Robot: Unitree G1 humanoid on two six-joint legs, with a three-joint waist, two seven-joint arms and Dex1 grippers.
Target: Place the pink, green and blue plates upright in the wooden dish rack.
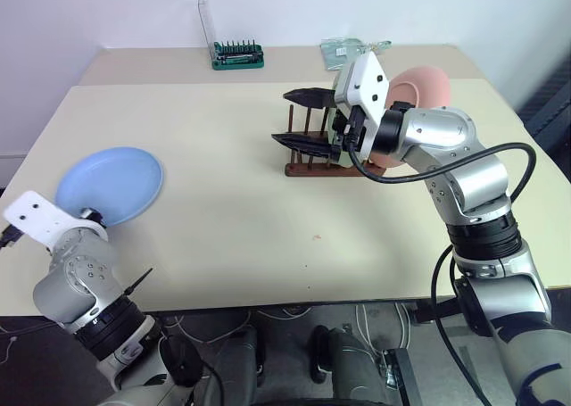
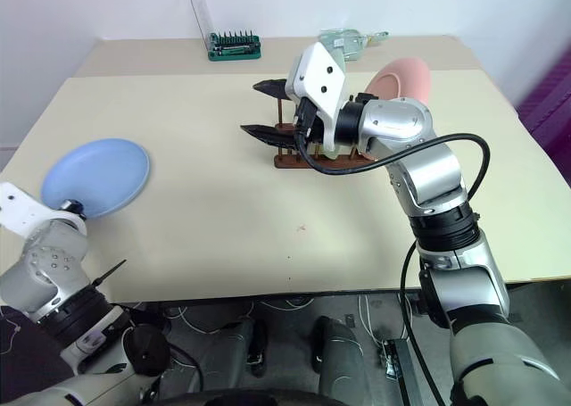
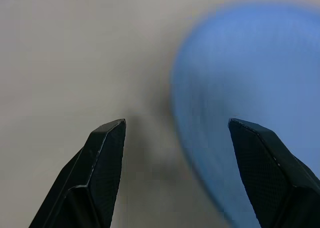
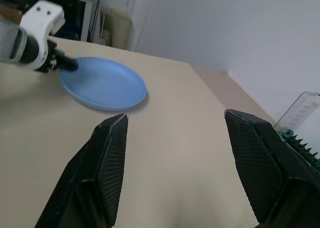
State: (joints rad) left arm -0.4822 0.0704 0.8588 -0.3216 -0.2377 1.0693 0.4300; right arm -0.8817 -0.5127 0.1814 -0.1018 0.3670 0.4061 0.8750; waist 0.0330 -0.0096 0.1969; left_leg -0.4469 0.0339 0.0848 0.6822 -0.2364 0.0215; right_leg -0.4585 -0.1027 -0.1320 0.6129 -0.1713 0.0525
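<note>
Blue plate (image 1: 110,185), flat at nine o'clock: left gripper (image 3: 175,133), spread, must straddle its rim. Right gripper (image 1: 287,118) spread, empty, by rack (image 1: 314,167).

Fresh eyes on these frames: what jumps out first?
The right tool hangs open over the wooden dish rack at mid-table, with the pink plate standing upright behind that arm. The blue plate lies flat near the table's left edge, the left tool open at its rim. A green-based bit holder sits at the back.
</note>
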